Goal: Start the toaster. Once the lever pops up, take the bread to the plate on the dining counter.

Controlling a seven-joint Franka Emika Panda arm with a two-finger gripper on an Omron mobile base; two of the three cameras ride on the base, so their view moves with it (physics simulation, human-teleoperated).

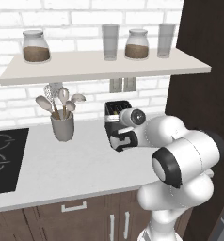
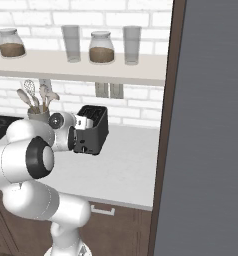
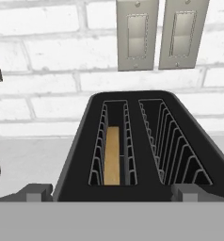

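The toaster [image 3: 147, 141] stands upright, slots running toward the back wall; the bread [image 3: 112, 155] sits edge-up in its left slot. Jaws apart.

- The toaster [image 3: 147, 141] has a dark grey, matt shell that looks like plastic or painted metal; thin wire guards line its slots.
- The bread [image 3: 112, 155] shows a dull, golden-brown, slightly grainy edge.
- The surface [image 1: 81, 164] is smooth, pale and matt, like stone or laminate.
- The cabinet fronts [image 1: 48, 219] below look like dark brown wood with pale metal handles.
- The wall [image 3: 48, 61] is white brick, rough and matt.
- The two switch plates [image 3: 161, 33] look like brushed grey metal.
- The jars [image 1: 36, 46] and tumblers [image 1: 110, 42] are clear glass.
- The utensil cup [image 1: 62, 126] is matt grey.
- The hob [image 1: 5, 157] is glossy black.
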